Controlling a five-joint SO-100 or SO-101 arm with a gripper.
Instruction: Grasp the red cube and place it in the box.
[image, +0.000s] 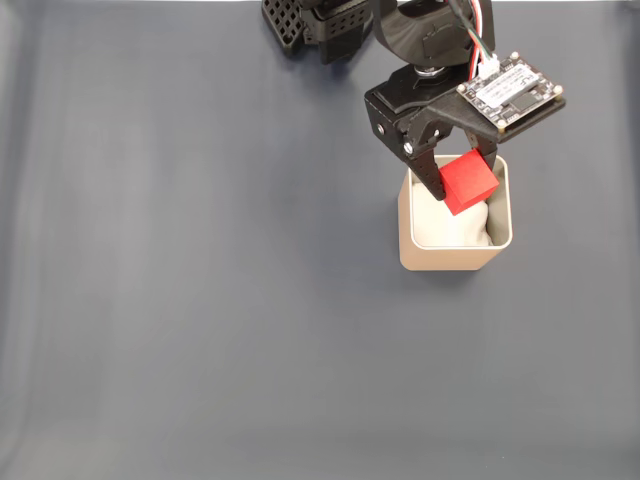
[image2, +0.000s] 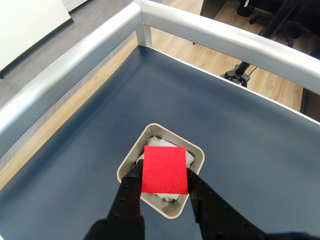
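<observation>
The red cube (image: 468, 181) hangs just over the mouth of the box (image: 452, 258), held between the black fingers of my gripper (image: 463, 180), which is shut on it. In the wrist view the red cube (image2: 164, 169) covers the middle of the box (image2: 129, 159), and my gripper (image2: 165, 175) clamps it from both sides. The box is beige with rounded corners and white padding (image: 452, 225) inside, partly hidden by the cube.
The dark blue-grey table surface (image: 200, 300) spreads wide to the left and front of the box. In the wrist view a silver metal rail (image2: 75, 65) borders the table on two sides, with wooden floor beyond.
</observation>
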